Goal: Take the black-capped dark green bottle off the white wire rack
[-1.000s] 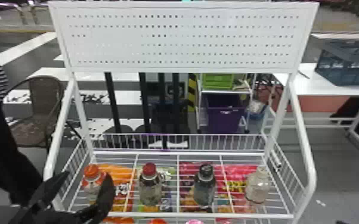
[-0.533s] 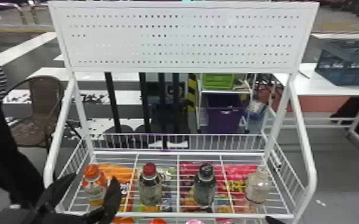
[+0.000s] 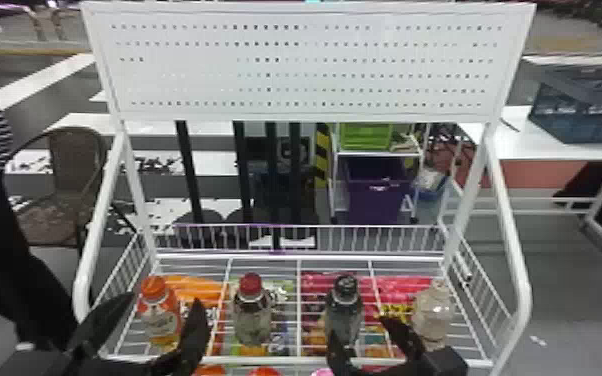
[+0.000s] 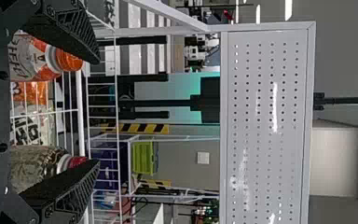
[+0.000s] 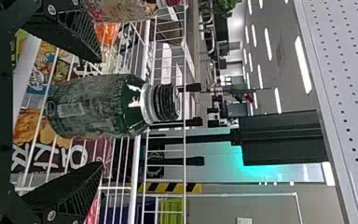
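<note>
The right tool (image 3: 363, 327) was wide, its fingers well apart; the right wrist view had the black-capped dark green bottle (image 3: 343, 320) between them, upright on the white wire rack (image 3: 275, 359). The left tool (image 3: 165, 298), also spread, was near the orange-capped bottle (image 3: 157, 322).

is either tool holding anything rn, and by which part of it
Nothing is held: the left tool and right tool are both open, and the dark green bottle stands on the rack.
</note>
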`<move>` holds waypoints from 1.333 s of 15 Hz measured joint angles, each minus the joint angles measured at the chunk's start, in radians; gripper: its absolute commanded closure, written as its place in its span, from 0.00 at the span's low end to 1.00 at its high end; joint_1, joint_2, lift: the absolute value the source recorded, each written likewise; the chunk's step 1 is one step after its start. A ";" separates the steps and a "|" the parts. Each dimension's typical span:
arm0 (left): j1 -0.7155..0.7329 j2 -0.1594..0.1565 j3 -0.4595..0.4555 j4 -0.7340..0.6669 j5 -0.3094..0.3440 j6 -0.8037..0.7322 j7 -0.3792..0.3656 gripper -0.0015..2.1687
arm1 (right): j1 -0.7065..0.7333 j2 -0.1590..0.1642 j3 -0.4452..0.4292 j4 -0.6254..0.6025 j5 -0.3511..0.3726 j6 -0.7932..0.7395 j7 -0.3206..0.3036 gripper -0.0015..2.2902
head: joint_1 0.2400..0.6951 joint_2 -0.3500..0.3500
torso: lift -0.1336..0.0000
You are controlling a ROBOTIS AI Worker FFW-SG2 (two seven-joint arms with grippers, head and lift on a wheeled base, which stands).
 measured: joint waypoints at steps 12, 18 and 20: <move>-0.030 0.003 -0.002 0.025 0.001 0.035 -0.007 0.07 | -0.214 0.005 0.030 0.196 0.015 0.075 0.006 0.63 | 0.57 0.50 | 1.00; -0.039 0.004 -0.006 0.023 0.001 0.036 -0.010 0.07 | -0.157 0.005 0.027 0.078 0.004 0.119 0.000 0.63 | 0.57 0.50 | 1.00; -0.034 0.006 -0.006 0.020 0.001 0.036 -0.010 0.07 | -0.114 0.005 0.027 -0.012 0.000 0.138 -0.005 0.63 | 0.57 0.50 | 1.00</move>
